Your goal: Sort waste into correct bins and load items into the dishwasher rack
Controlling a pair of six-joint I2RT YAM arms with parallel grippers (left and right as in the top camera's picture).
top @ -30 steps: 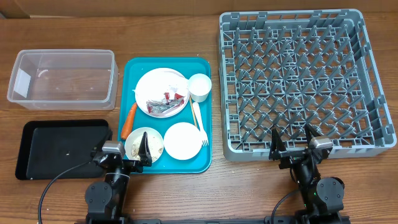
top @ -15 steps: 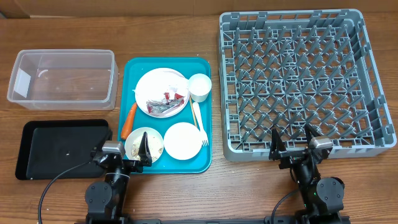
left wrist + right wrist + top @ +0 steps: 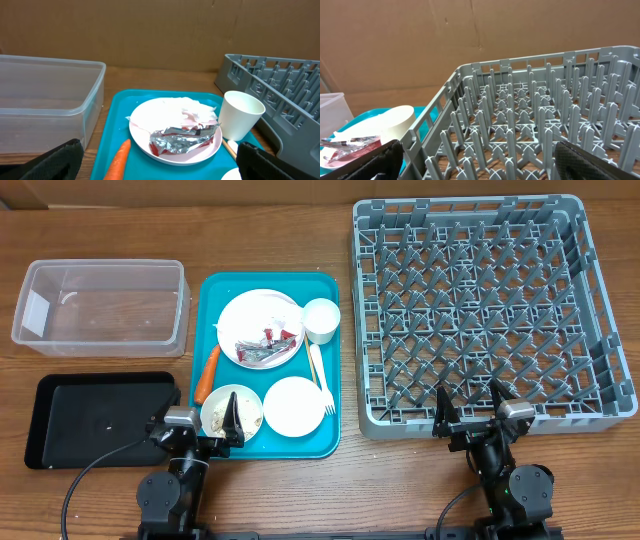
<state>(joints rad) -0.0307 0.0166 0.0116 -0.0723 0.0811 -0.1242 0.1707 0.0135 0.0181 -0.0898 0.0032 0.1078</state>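
Observation:
A white plate on the teal tray holds red-and-silver wrappers and a crumpled napkin. A white cup stands beside it. An orange carrot lies at the tray's left. A bowl with whitish scraps, an empty bowl, a white fork and chopsticks lie on the tray's near half. My left gripper is open and empty at the tray's near left corner. My right gripper is open and empty at the grey rack's near edge.
A clear tub stands at the back left. A shallow black tray lies in front of it, left of my left gripper. A brown cardboard wall rises behind the table.

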